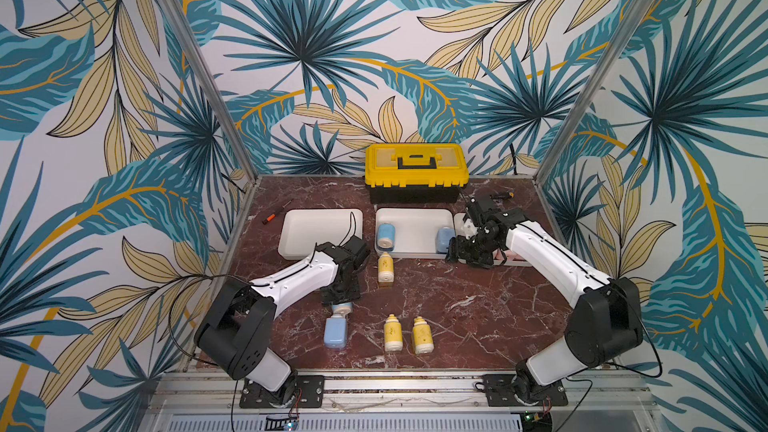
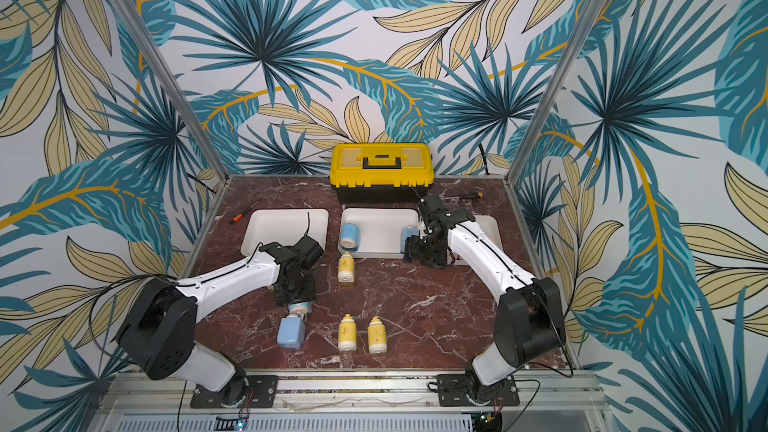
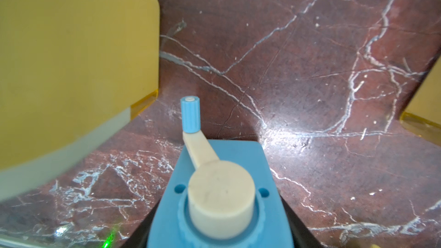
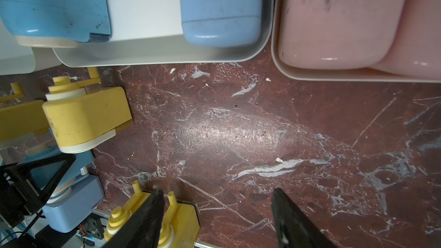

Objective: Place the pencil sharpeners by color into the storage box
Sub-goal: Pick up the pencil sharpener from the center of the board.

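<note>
My left gripper [image 1: 340, 296] is shut on a light blue pencil sharpener [image 3: 241, 153] that stands on the table with its cream crank up. Another blue one [image 1: 336, 331] lies just in front of it. Four yellow sharpeners lie on the table: two [image 1: 385, 268] near the trays and two [image 1: 392, 332] [image 1: 422, 334] near the front. The middle tray [image 1: 415, 214] of the storage box holds two blue sharpeners [image 1: 386, 236] [image 1: 444, 238]. Pink ones [image 4: 334, 20] lie in the right tray [image 4: 276, 63]. The left tray [image 1: 322, 214] is empty. My right gripper [image 4: 218, 201] hangs open over bare table.
A yellow-and-black toolbox [image 1: 415, 172] stands behind the trays. One screwdriver [image 1: 276, 211] lies left of the left tray and another [image 1: 503, 197] behind the right arm. Metal posts mark the table's back corners. The right arm covers most of the right tray.
</note>
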Tool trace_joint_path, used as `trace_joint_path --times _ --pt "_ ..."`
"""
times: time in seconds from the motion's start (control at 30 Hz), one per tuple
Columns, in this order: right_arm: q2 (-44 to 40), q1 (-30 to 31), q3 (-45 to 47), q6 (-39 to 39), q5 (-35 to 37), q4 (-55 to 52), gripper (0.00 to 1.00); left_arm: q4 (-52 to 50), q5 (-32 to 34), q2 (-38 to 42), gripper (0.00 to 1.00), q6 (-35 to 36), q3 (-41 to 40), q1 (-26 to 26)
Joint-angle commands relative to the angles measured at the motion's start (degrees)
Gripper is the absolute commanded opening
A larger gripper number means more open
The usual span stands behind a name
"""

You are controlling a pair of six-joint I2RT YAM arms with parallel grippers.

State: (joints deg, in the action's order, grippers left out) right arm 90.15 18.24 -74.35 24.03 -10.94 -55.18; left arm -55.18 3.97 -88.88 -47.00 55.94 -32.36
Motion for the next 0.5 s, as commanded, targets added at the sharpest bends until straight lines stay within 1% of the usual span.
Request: trace_joint_path --times 0.0,0.23,0.27,0.47 --pt "1.0 -0.1 -1.0 0.6 0.5 -0.9 0.73 3.0 -0.1 -2.0 0.38 1.1 0.8 0.5" --pt "1.1 -0.1 -1.1 0.4 0.6 -0.8 0.73 2.8 -0.2 -2.3 0.36 2.1 3.3 0.4" --pt "1.1 -0.2 -1.1 0.4 0.6 -0.8 0.72 2.8 -1.9 -2.3 0.36 2.3 3.6 0.5" --pt "1.1 -0.1 -1.3 0.1 0.7 -0.8 0.73 2.6 -3.3 -2.8 0.34 3.8 6.4 0.8"
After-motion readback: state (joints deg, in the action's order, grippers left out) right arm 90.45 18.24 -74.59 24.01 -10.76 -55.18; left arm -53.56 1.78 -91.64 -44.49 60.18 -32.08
